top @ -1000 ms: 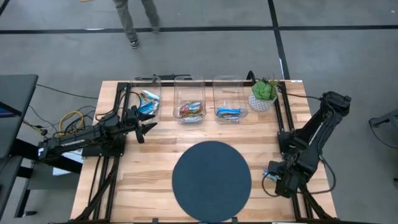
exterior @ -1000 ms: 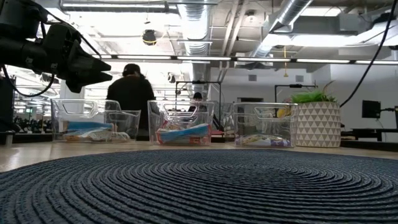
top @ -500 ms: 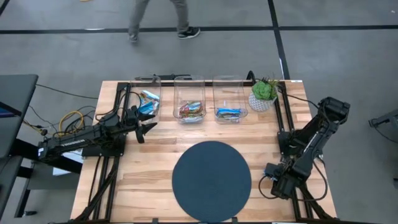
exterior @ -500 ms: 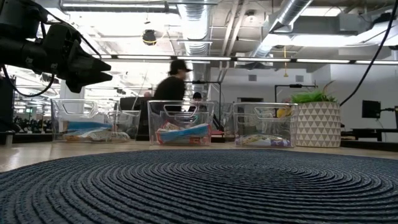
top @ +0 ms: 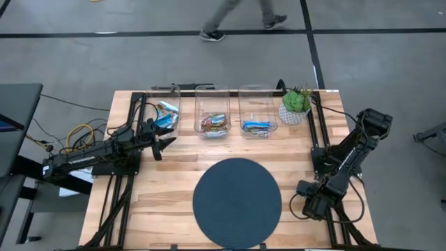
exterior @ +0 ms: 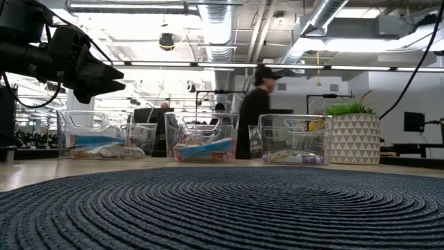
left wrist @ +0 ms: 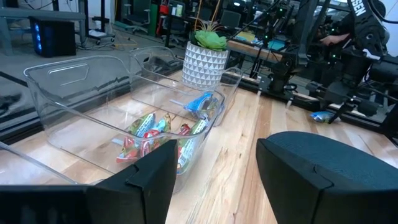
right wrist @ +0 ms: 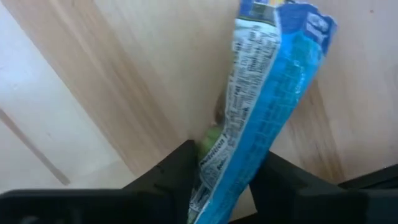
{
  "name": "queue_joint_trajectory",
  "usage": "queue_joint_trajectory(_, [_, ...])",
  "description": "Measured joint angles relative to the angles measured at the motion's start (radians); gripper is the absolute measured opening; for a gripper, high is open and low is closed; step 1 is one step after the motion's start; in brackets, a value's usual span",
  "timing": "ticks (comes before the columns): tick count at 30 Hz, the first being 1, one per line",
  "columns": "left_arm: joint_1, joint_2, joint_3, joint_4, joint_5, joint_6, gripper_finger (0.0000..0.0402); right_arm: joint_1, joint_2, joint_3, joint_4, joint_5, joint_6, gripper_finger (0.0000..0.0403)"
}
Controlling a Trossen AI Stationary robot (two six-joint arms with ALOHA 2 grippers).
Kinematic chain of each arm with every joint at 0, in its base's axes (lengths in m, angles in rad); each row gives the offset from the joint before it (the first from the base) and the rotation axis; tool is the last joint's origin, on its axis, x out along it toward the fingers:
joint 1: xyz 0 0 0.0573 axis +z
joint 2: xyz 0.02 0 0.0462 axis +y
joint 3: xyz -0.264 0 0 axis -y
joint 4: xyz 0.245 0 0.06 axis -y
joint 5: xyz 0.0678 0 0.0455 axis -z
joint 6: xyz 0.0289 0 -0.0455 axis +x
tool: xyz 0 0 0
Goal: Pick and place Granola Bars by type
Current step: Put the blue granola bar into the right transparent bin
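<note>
Top-down and table-level views of a pale, planked wooden table, described left to right.

Left gripper: dark, angular, hovering above the table's left side near the leftmost bin, jaws spread and empty; seen at upper left in the low view.

Three clear, rigid plastic bins in a row along the far edge. Leftmost bin: shiny bars in blue and mixed colours. Middle bin: crinkled multicoloured bars in red, orange and green, also visible through the bin wall in the left wrist view. Rightmost bin: glossy blue bars.

Round, dark blue woven mat at centre front, ribbed in concentric rings, bare.

Small green plant in a white, faceted pot beside the rightmost bin.

Right gripper: lowered at the table's right edge, well apart from the bins. Right wrist view: jaws set on either side of a blue bar, a flat, shiny wrapper with fine printed text along one face, lying on the wood grain; jaws partly drawn in around it, firm pinch not discernible.

Person in dark clothes walking in the room beyond the table.
</note>
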Motion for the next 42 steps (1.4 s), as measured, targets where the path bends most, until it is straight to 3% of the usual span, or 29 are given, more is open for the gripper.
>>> queue_joint_trajectory(7, [0.000, 0.000, 0.000, 0.000, 0.000, 0.000, 0.0211, -0.045, 0.000, 0.000, 0.004, -0.008, -0.017, 0.0070])
queue_joint_trajectory(12, [0.000, 0.000, 0.000, 0.000, 0.000, 0.001, 0.0211, -0.090, -0.001, 0.000, 0.018, 0.010, -0.053, 0.0049])
queue_joint_trajectory(28, [0.000, 0.000, 0.000, 0.000, 0.000, 0.001, 0.0211, -0.311, -0.086, -0.001, 0.249, 0.192, -0.347, 0.0047])
queue_joint_trajectory(42, [0.000, 0.000, 0.000, 0.000, 0.000, 0.003, 0.0211, -0.610, -0.191, -0.001, 0.553, 0.185, -0.740, 0.0048])
